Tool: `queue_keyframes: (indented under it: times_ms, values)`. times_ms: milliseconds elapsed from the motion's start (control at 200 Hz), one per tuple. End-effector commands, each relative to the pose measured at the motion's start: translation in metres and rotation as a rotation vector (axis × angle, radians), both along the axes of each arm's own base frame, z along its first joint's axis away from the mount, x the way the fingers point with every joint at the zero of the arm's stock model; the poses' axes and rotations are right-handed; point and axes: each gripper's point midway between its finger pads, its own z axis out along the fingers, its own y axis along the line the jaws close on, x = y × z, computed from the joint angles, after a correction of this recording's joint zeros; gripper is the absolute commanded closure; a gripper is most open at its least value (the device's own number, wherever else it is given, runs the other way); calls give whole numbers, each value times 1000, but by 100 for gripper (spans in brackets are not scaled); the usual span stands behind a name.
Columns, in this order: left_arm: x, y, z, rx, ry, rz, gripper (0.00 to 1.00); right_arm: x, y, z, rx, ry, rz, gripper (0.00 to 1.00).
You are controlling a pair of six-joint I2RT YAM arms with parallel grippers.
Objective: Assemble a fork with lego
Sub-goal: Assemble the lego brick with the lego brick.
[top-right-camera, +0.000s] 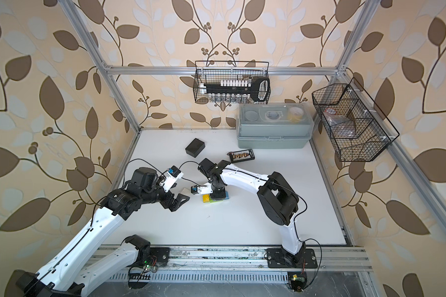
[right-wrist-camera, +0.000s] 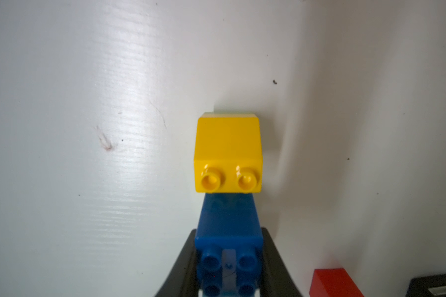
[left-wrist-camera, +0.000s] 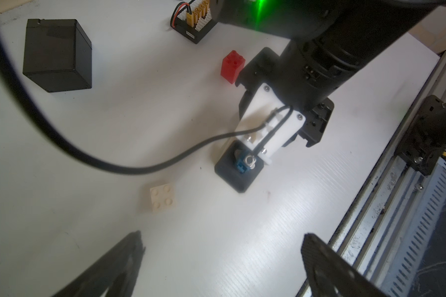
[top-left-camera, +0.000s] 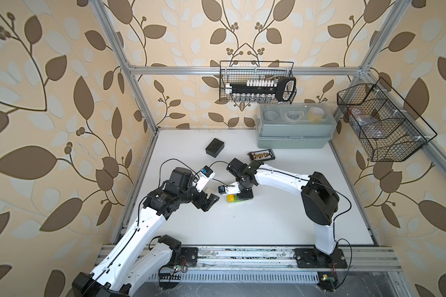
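Right end effector (right-wrist-camera: 229, 239) clamping blue brick (right-wrist-camera: 228, 226), left end effector (left-wrist-camera: 223, 241) spread empty, tray (left-wrist-camera: 194, 36) of gold plugs (left-wrist-camera: 198, 11)

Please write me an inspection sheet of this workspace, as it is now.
Surface: white table, few small scuffs.
Job's things: yellow brick on lime base, blue brick beside it; red brick, white brick loose.
Clutter: black box, tray of yellow connectors.
Grippers: left gripper open, empty; right gripper shut on blue brick.
Cables: black cable sags over table.
Surroundings: grey toolbox, back wire basket, side wire basket, leaf wallpaper.
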Motion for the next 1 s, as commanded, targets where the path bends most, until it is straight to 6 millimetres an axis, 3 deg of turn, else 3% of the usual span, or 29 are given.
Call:
queue_keyframes:
  times_ms: [0,170,370,560,760,995]
  values:
    - [2,1,2,-2,-12,0,1,-24,-27,-58,-140,112,-49,100]
    - [5,0,1,0,-11,-4,1,-15,-32,-65,-166,79,-85,100]
    - [6,-2,0,-9,-11,-8,1,7,-49,-49,-158,76,-184,100]
    - [9,-5,2,-16,-14,-20,1,11,-66,-40,-162,65,-180,100]
    - [11,-7,2,-19,-14,-24,1,9,-55,-26,-97,70,-185,79]
    - [13,-9,5,-20,-22,-34,1,23,-37,0,1,28,-249,62]
